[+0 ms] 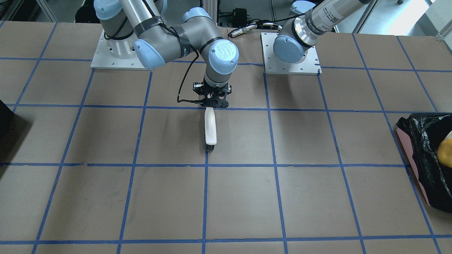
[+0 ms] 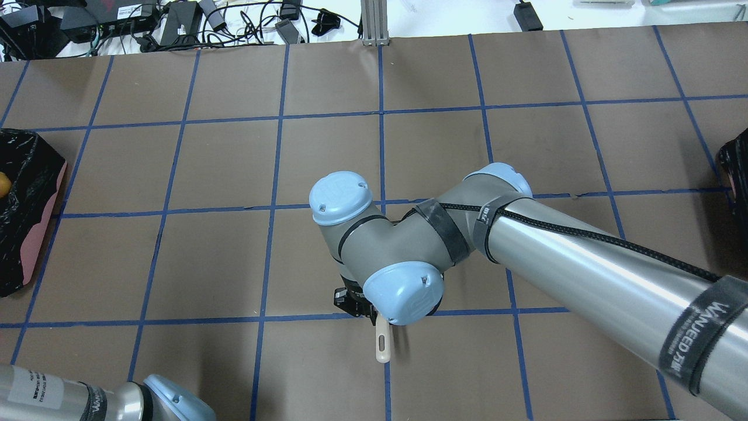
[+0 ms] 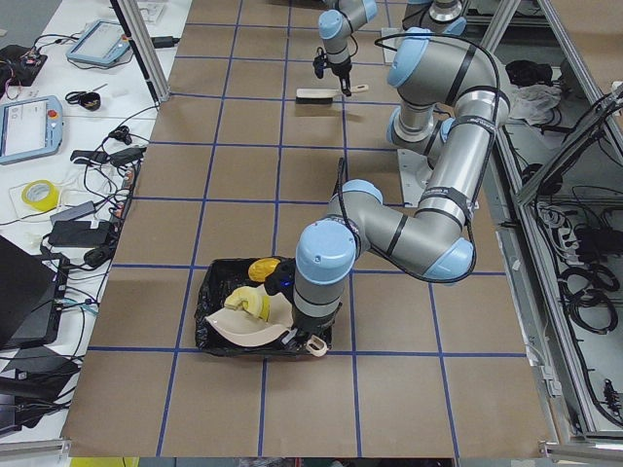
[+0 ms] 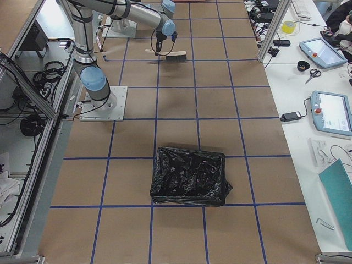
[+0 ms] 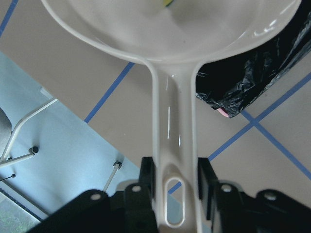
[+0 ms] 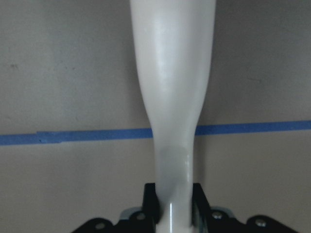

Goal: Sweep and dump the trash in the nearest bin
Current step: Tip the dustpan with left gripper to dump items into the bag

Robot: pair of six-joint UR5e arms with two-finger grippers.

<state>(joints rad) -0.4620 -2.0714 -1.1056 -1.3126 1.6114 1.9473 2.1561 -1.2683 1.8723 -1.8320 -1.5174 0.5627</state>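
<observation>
Tabletop (image 2: pixel 222 164): brown paper surface, divided into squares by blue tape lines (image 2: pixel 175 123).

1. Bin (image 2: pixel 29 175): pink-sided, lined with a crinkly black bag, at the tabletop's far left end on the robot's left side.
2. Potato-like lump (image 3: pixel 261 267): golden yellow, lying inside the bin toward its far side.
3. Apple-slice-like wedge (image 3: pixel 245 302): pale yellow and curved, resting in the pan of the dustpan, just beside the lump but apart from it.
4. Dustpan (image 3: pixel 248 333): cream plastic with a long handle that has a slot near its end. In the left side view the pan sits over the bin's opening. In the wrist view the black bag shows to the right of the handle.
5. Left pincer (image 5: pixel 176 177): closed onto the dustpan handle near the slot, with one finger (image 5: pixel 148 174) pressed to each side. The left arm (image 3: pixel 428 243) is held high over the bin's near corner.
6. Brush (image 1: pixel 210 128): white handle and black bristles, held just over a blue line near the tabletop's middle, with the bristle end pointing away from the robot.
7. Right pincer (image 6: pixel 172 194): clamped on the narrow end of the brush handle, pointing down at a slight tilt. The right arm (image 2: pixel 584 257) reaches in from the right.
8. Black bag-covered container (image 4: pixel 190 176): at the tabletop's right end, well apart from the brush.
</observation>
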